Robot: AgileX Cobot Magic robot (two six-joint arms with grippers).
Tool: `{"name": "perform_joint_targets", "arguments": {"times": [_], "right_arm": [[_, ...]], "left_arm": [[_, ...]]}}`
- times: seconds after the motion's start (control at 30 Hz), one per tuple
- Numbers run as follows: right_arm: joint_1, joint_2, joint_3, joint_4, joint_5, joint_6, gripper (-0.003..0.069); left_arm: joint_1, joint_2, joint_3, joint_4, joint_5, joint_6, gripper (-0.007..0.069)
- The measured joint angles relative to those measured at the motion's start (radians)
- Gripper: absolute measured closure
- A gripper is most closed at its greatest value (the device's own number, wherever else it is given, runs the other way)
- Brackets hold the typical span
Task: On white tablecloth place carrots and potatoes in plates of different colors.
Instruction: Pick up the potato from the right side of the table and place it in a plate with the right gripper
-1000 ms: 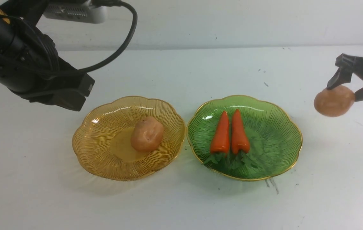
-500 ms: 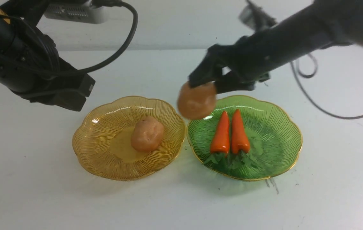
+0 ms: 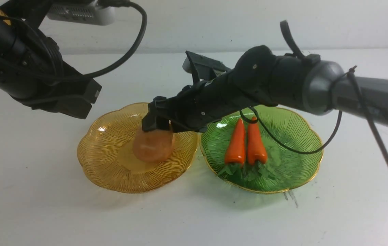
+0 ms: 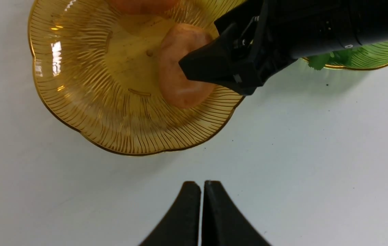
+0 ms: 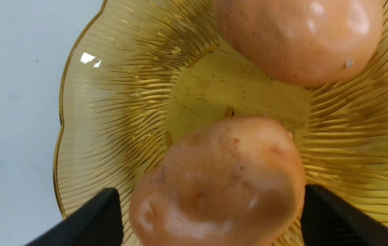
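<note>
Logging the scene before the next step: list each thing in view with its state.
Carrots: lying side by side in green plate.
Free potato: lying in amber plate.
Other potato: in amber plate, between right gripper fingers.
Right gripper: open.
Left gripper: shut, empty.
Both plates: upright.

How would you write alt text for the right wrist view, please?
A potato sits between the right gripper's spread black fingers over the amber plate, where a second potato lies; white tablecloth shows beside it.
</note>
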Motion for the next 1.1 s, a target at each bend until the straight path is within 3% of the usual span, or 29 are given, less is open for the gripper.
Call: {"name": "perform_joint_targets", "arguments": {"times": [0.17,0.33,0.43,0.53,0.63,0.8,0.9,1.0,1.1], "right_arm": [[-0.023,-0.047,0.0,-0.029,0.062,0.0,0.0019],[-0.094,-0.155,-0.006,-0.09,0.18,0.003,0.0127],[-0.161,-0.259,-0.02,-0.156,0.268,0.029,0.027],[-0.246,-0.376,-0.028,-0.265,0.35,0.076,0.0494],[-0.333,-0.536,-0.028,-0.403,0.42,0.132,0.0637],[-0.433,-0.913,0.021,-0.654,0.502,0.227,0.0672],[-0.44,-1.158,0.146,-0.72,0.449,0.266,0.0673],[-0.44,-1.363,0.334,-0.738,0.337,0.299,0.0674],[-0.44,-1.661,0.659,-0.767,0.071,0.381,0.0674]], "left_arm": [[0.0,0.0,0.0,0.0,0.0,0.0,0.0628],[0.0,-0.009,0.0,0.001,0.0,0.005,0.0628],[0.0,-0.027,0.001,0.001,0.0,0.007,0.0628],[0.0,-0.067,0.003,0.001,0.001,0.008,0.0628],[0.0,-0.145,0.024,0.001,0.001,0.009,0.0628],[0.0,-0.36,0.145,0.001,0.002,0.008,0.0628],[0.0,-0.544,0.273,0.001,-0.017,0.007,0.0628],[0.0,-0.69,0.371,0.001,-0.07,-0.009,0.0628],[0.0,-0.815,0.473,0.001,-0.148,-0.033,0.0628]]}}
